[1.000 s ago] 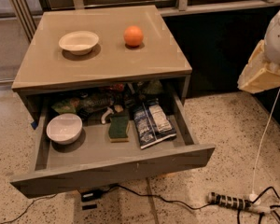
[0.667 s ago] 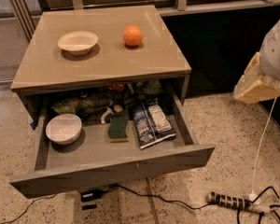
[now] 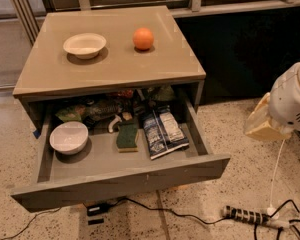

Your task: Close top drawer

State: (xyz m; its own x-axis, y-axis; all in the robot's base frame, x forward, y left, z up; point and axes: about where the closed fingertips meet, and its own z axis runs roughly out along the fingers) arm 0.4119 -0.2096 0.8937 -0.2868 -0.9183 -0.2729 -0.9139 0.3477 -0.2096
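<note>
Top drawer [image 3: 125, 181] pulled out under your worktop [image 3: 115, 66], holding white bowl [image 3: 69, 137], green sponge [image 3: 127, 136], snack packet [image 3: 163, 132], clutter behind, end effector [image 3: 262, 125] right of drawer, well apart, grip shut.

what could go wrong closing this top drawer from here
The gripper hangs far right of the top drawer, so an off-centre push may skew it. The packets piled at the back could jam under the cabinet top. A hard shove might roll the orange off.
</note>
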